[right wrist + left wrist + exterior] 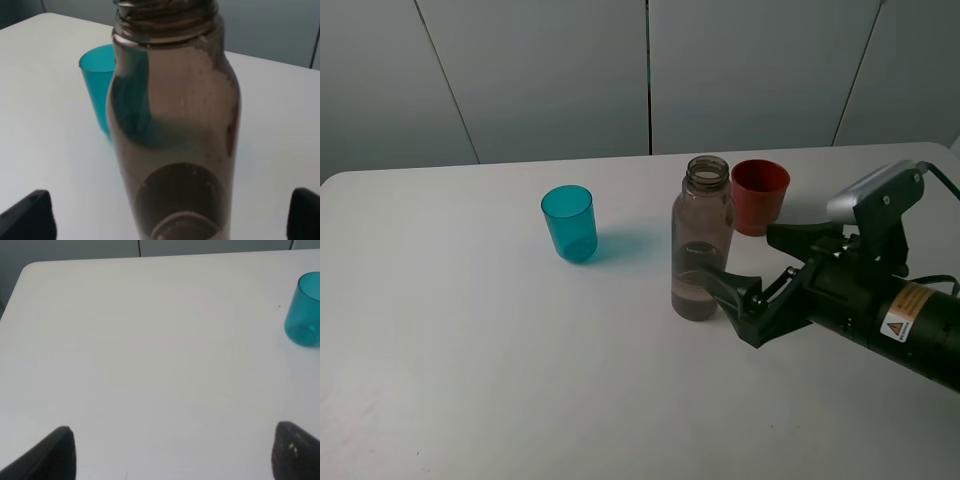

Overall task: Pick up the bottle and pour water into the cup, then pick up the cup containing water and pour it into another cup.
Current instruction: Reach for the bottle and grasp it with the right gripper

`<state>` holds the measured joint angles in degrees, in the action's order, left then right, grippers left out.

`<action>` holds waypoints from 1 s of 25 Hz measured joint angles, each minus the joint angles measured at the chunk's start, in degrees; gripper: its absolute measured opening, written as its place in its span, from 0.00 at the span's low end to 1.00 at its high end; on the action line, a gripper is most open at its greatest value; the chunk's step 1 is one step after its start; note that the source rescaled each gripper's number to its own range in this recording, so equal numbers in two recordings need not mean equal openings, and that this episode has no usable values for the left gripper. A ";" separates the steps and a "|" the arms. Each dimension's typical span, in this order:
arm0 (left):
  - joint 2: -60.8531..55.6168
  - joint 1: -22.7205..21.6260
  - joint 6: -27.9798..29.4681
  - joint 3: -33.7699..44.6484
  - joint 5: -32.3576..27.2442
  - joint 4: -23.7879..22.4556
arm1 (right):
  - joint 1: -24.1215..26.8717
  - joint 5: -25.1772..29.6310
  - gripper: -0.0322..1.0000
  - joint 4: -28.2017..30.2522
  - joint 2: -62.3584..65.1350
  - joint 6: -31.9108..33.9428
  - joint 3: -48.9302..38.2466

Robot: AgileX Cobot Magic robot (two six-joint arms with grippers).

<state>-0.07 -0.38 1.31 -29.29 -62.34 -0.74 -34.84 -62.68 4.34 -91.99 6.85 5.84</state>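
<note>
Bottle: tall, smoky grey-brown, transparent, capless threaded neck, upright.

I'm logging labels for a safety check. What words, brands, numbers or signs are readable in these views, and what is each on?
Warning sticker on the right arm: a hazard triangle shows; the print beside it is too small to read.
Bottle: a faint mark on its wall, too blurred to read.
Teal cup and red cup: no text visible.
</note>
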 joint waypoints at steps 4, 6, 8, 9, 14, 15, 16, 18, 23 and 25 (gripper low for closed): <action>0.00 0.00 0.00 0.00 0.00 0.00 | 0.00 -3.14 1.00 -0.69 -5.02 0.37 2.27; 0.00 0.00 0.00 0.00 0.00 0.00 | 0.00 -3.67 1.00 -0.69 -7.12 0.58 3.76; 0.00 0.00 0.00 0.00 0.00 0.00 | 0.00 -4.03 1.00 -0.58 -8.89 0.72 5.29; 0.00 0.00 0.00 0.00 0.00 0.00 | 0.00 -4.14 1.00 -0.47 -9.44 0.72 5.93; 0.00 0.00 0.00 0.00 0.00 0.00 | 0.00 -5.28 1.00 -0.36 -12.33 0.14 7.42; 0.00 0.00 -0.11 0.00 0.00 0.00 | 0.00 -5.65 1.00 -0.36 -13.12 0.01 7.42; 0.00 0.00 -0.11 0.00 0.00 0.00 | 0.00 -5.94 1.00 -0.36 -13.79 -0.09 7.44; 0.00 0.00 -0.35 0.00 0.00 0.00 | 0.00 -5.94 1.00 -0.36 -15.52 -0.26 7.67; 0.00 0.00 -0.35 0.00 0.00 0.00 | 0.00 -6.05 1.00 2.41 -18.52 -0.61 10.66; 0.00 0.00 -0.35 0.00 0.00 0.00 | 0.00 -6.05 1.00 2.99 -19.09 -0.61 12.00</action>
<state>-0.07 -0.38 0.96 -29.29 -62.34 -0.74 -34.84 -68.74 7.33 -111.08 6.24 17.84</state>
